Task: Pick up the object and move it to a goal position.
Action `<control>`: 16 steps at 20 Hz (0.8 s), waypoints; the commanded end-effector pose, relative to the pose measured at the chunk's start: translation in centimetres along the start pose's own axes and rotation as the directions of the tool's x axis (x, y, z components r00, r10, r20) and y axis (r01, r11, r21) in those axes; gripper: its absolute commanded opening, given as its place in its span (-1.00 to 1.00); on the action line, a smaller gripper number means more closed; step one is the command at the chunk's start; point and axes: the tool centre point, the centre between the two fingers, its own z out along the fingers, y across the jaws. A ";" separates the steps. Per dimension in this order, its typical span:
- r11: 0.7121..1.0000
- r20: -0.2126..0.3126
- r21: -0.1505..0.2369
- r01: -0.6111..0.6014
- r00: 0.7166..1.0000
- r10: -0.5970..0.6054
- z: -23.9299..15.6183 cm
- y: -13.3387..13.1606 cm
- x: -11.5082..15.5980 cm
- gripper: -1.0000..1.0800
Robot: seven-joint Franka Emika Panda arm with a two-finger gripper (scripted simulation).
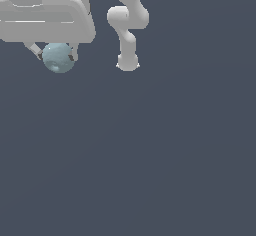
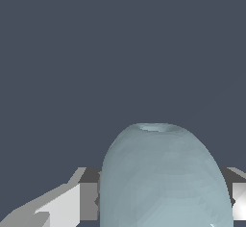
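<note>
In the wrist view the pale blue-grey ball looms large, held between the two fingers. The jaws are closed on it. In the exterior view the ball hangs under the white gripper, upper left; the arm's base stands farther back.

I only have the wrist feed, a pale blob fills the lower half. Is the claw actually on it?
Observer: In the exterior view the claw brackets the ball, a finger on each side.
Operator: Lifted or on the floor?
Observer: Can't tell; the flat dark background shows no contact cue or shadow.
Operator: Where's the arm base?
Observer: The arm stands toward the exterior view's right of the ball, near the top.
</note>
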 end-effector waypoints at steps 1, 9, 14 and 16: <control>1.000 0.001 0.000 0.001 1.000 -0.001 -1.5 0.7 0.2 -1.00; 1.000 0.001 0.000 0.001 1.000 -0.001 -5.0 2.6 0.7 -1.00; 1.000 0.001 0.000 0.001 1.000 -0.001 -6.2 3.2 0.9 -1.00; 1.000 0.001 0.000 0.001 1.000 -0.001 -6.5 3.4 1.0 -1.00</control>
